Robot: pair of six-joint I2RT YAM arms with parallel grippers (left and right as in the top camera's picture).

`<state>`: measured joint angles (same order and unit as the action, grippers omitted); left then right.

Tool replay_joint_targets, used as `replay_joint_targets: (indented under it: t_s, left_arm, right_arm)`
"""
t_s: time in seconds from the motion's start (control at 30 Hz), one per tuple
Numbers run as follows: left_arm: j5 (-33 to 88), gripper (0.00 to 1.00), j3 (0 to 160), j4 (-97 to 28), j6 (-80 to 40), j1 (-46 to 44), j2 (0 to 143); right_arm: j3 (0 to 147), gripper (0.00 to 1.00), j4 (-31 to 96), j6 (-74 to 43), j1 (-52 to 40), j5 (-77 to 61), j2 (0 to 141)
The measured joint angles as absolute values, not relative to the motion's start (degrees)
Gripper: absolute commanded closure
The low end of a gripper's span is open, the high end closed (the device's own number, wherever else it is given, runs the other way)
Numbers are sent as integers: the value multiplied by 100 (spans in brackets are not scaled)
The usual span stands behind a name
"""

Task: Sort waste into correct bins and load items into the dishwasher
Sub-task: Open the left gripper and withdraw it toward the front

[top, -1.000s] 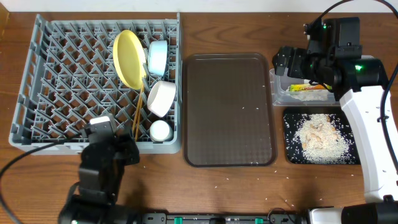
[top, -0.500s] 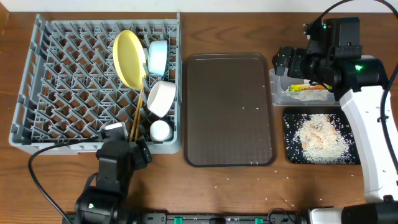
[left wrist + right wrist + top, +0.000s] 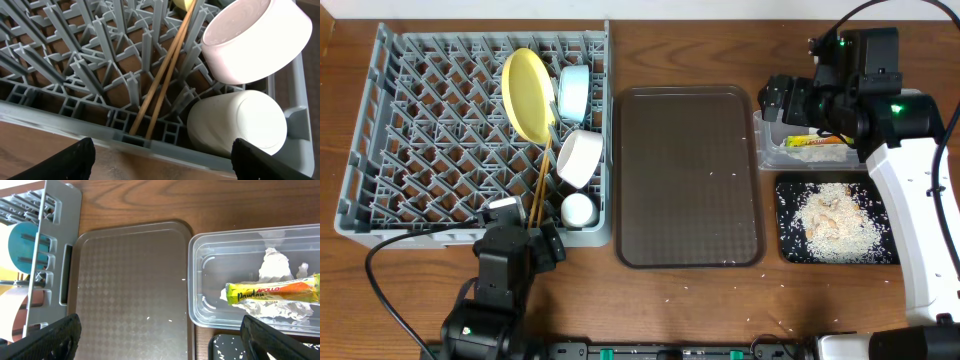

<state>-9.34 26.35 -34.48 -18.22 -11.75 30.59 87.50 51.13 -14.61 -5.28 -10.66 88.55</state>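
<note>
The grey dish rack [image 3: 390, 150] holds the yellow plate [image 3: 527, 95], light blue bowl [image 3: 573, 92], white bowl [image 3: 580, 158], white cup [image 3: 578, 209] and chopsticks [image 3: 540, 180]. My left gripper [image 3: 525, 232] is open and empty at the rack's front edge. Its wrist view shows the chopsticks [image 3: 165, 85], white bowl [image 3: 255, 40] and cup [image 3: 235, 125] just beyond the jaws [image 3: 162, 162]. My right gripper [image 3: 785, 100] is open and empty above the left end of the clear container [image 3: 767, 150], which holds the green-and-yellow wrapper [image 3: 815, 142]. The wrapper also shows in the right wrist view [image 3: 272, 291]. Rice [image 3: 835, 222] lies in the black tray [image 3: 787, 250].
The brown serving tray [image 3: 690, 175] lies between the rack and the bins, with a few rice grains on it. Stray grains dot the table [image 3: 720, 300] near the front edge. Crumpled white paper [image 3: 275, 267] lies under the wrapper. A cable [image 3: 410, 235] runs from the left arm.
My left arm moved right and toward the rack's front edge near the cup, then held still. The right arm has not moved.
</note>
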Motion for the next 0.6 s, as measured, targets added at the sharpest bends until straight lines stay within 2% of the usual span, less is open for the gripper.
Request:
replay_joint_targets:
  t_s: [0.6]
  left_arm:
    - [-937,12,2635,-3448,-1822,-1175,3059]
  right_arm:
    - [8748,1,5168,-1415,-528,-860,8855]
